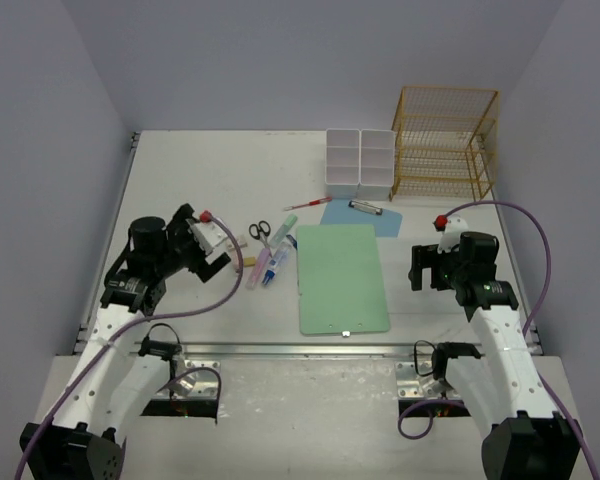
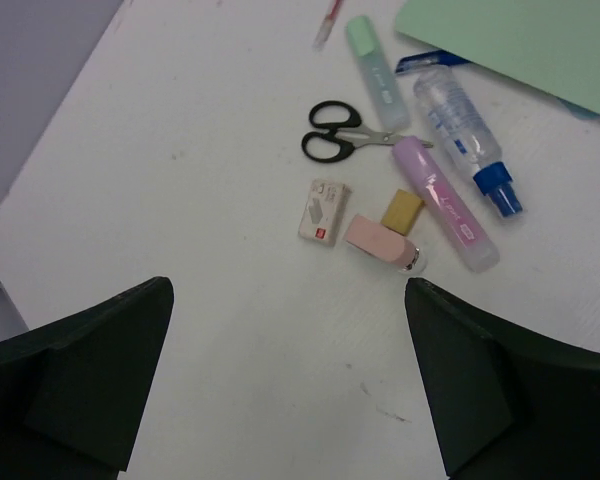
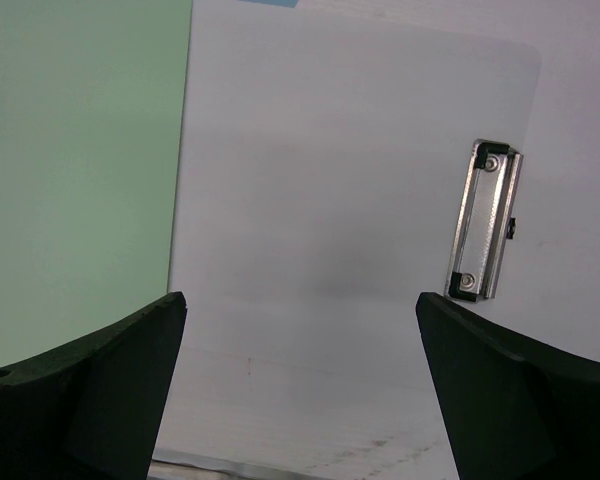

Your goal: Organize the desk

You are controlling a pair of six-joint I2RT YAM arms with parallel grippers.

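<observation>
The left end effector (image 2: 290, 390) and right end effector (image 3: 300, 390), low in frame, gape wide, holding nothing; the white counter (image 1: 220, 170) fills the overhead view's middle, scissors (image 1: 259, 229) left of perhaps a green clipboard (image 1: 342, 278)

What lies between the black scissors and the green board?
A clear blue-capped bottle and a mint highlighter lie between them, seen best in the left wrist view.

desk (image 1: 210, 170) | white | on it: green clipboard (image 1: 343, 277), scissors (image 1: 259, 230), organizer (image 1: 360, 162), wire rack (image 1: 445, 143), perhaps glue bottle (image 2: 460, 125)
</observation>
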